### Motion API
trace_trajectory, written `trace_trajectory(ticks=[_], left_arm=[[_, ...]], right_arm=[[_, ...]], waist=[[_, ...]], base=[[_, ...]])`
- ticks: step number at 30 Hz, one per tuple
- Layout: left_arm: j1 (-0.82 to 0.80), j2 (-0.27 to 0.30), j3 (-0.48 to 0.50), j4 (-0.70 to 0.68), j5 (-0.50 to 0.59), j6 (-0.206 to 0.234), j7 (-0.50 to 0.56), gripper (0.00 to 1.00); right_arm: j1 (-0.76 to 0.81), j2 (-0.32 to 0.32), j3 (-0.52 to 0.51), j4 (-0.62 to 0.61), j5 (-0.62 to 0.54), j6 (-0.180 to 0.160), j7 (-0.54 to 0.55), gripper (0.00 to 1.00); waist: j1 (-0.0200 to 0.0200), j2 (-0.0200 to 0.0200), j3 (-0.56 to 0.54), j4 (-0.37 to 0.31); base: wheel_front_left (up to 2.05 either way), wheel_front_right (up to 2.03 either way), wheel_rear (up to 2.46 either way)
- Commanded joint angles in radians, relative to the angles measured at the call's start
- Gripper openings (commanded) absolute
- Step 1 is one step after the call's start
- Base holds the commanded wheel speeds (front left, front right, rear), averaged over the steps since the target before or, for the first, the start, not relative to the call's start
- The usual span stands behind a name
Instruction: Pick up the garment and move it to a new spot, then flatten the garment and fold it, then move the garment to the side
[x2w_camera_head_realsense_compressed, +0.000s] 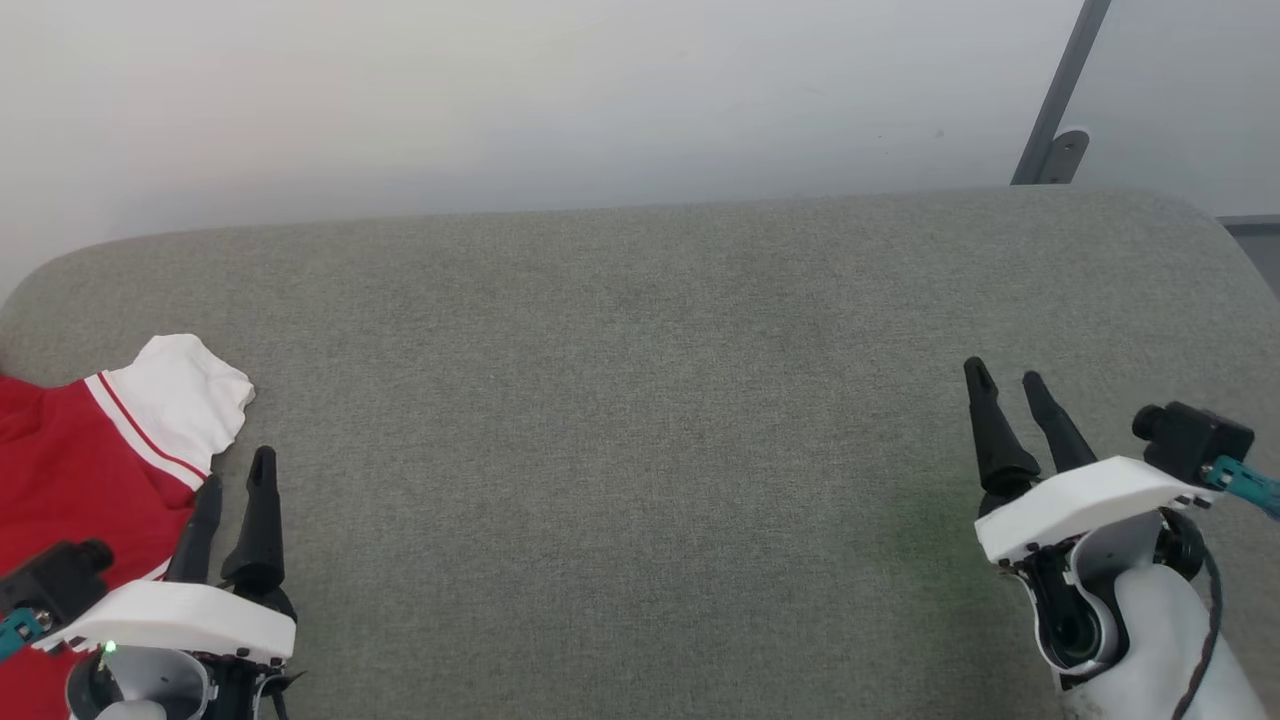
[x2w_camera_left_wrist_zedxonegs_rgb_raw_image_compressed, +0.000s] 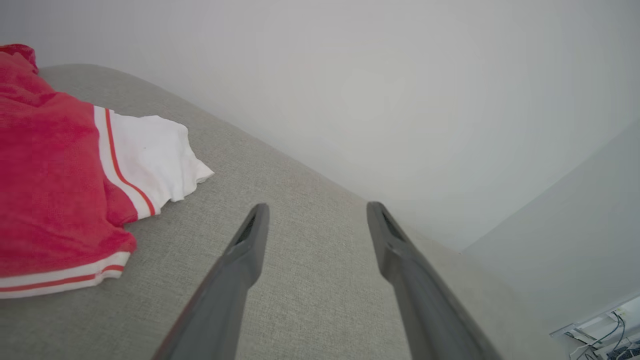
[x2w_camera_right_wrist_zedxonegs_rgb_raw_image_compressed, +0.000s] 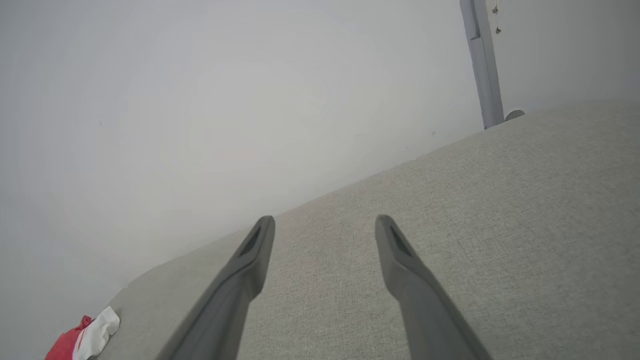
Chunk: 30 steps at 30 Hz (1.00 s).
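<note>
The garment (x2w_camera_head_realsense_compressed: 80, 470), a red T-shirt with a white sleeve and striped trim, lies rumpled at the left edge of the grey cushion, partly cut off by the head view's border. In the left wrist view the garment (x2w_camera_left_wrist_zedxonegs_rgb_raw_image_compressed: 60, 175) lies to the left of my fingers. My left gripper (x2w_camera_head_realsense_compressed: 235, 475) stands open just right of the shirt's edge, nothing between its fingers; it also shows open in its own view (x2w_camera_left_wrist_zedxonegs_rgb_raw_image_compressed: 315, 212). My right gripper (x2w_camera_head_realsense_compressed: 1005, 375) hangs open over bare cushion far to the right, and appears open in its wrist view (x2w_camera_right_wrist_zedxonegs_rgb_raw_image_compressed: 325, 225). A small red and white bit of the garment (x2w_camera_right_wrist_zedxonegs_rgb_raw_image_compressed: 85, 335) shows far off.
The grey fabric cushion (x2w_camera_head_realsense_compressed: 640, 420) spreads wide between the two grippers, with a rounded back edge against a pale wall (x2w_camera_head_realsense_compressed: 500, 100). A grey metal post (x2w_camera_head_realsense_compressed: 1060, 90) rises behind the cushion's back right corner.
</note>
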Motion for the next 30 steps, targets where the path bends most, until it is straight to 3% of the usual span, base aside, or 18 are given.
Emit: trace_trajectory(ticks=[1, 13, 30], left_arm=[[-0.027, 0.016, 0.001, -0.008, 0.038, 0.001, -0.011, 1.00], [-0.013, 0.033, -0.011, -0.005, 0.170, 0.001, -0.047, 1.00], [-0.015, 0.065, -0.016, -0.006, 0.291, 0.001, -0.091, 1.00]], right_arm=[[-0.036, -0.008, 0.006, 0.001, -0.047, 0.000, -0.012, 1.00], [-0.063, -0.004, -0.001, 0.044, -0.221, 0.000, -0.048, 1.00], [-0.085, -0.002, -0.031, 0.049, -0.335, 0.000, -0.092, 1.00]], waist=[[0.0000, 0.0000, 0.000, -0.001], [0.0000, 0.0000, 0.000, -0.004], [0.0000, 0.0000, 0.009, -0.011]], base=[[0.00, 0.00, 0.00], [0.00, 0.00, 0.00], [0.00, 0.00, 0.00]])
